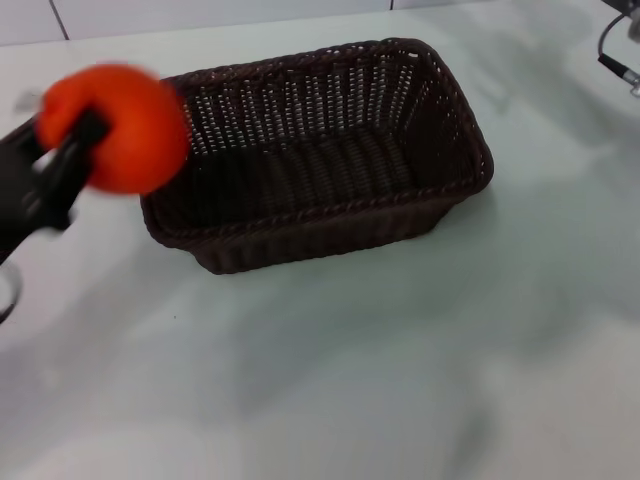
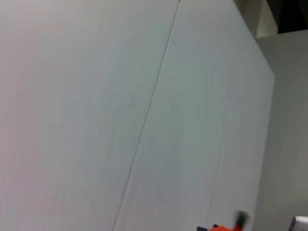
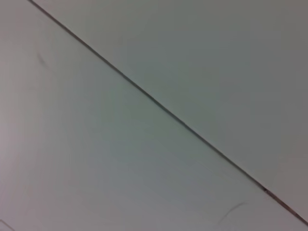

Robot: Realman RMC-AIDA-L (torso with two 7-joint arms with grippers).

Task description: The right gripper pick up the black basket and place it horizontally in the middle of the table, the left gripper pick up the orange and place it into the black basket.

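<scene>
The black basket lies lengthwise across the middle of the white table, open side up and empty. My left gripper is shut on the orange and holds it in the air just left of the basket's left end, well above rim height. A sliver of the orange with its dark stem shows at the edge of the left wrist view. My right gripper is parked at the far right edge, away from the basket; only a small part of it shows.
The left wrist view shows a white wall panel with a seam. The right wrist view shows only the white surface crossed by a dark seam. A wall with tile lines runs behind the table.
</scene>
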